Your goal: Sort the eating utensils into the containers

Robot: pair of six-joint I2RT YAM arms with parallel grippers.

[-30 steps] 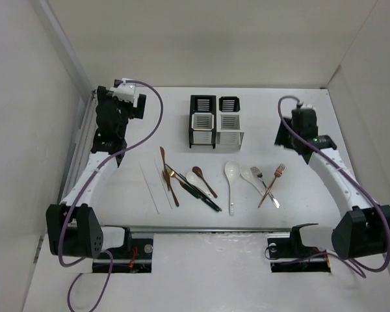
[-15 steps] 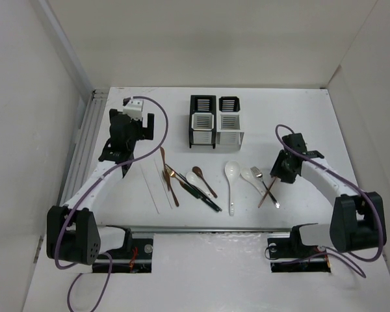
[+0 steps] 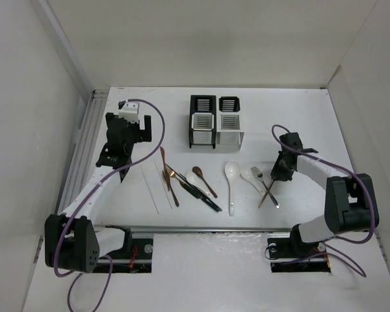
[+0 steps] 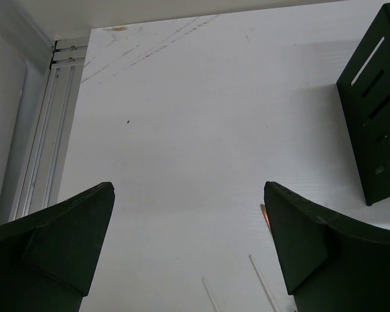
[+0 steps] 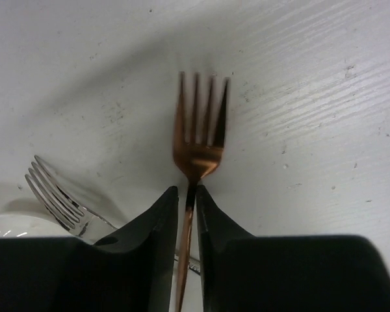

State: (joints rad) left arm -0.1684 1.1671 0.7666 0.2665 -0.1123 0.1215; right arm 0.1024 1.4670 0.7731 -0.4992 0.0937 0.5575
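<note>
Copper fork (image 5: 196, 140), silver fork (image 5: 54, 190) — white caddy (image 3: 202, 122), grey perforated caddy (image 3: 230, 122)

Your overhead camera sits above and behind the left arm (image 3: 94, 179) and the right arm (image 3: 312, 170), looking down and forward over the whole table (image 3: 299, 117). The left wrist camera sits behind the left gripper (image 4: 188, 185), high off the surface, facing ahead between the spread fingers. A black caddy (image 4: 377, 130) stands ahead to the tool's right, and the overhead view shows it too. The right wrist camera rides low and very close, looking past the right gripper (image 5: 187, 188) at a copper fork (image 5: 198, 140) pinched between its tips, with a silver fork (image 5: 55, 195) to the tool's left. Both forks also appear overhead, far smaller.
</note>
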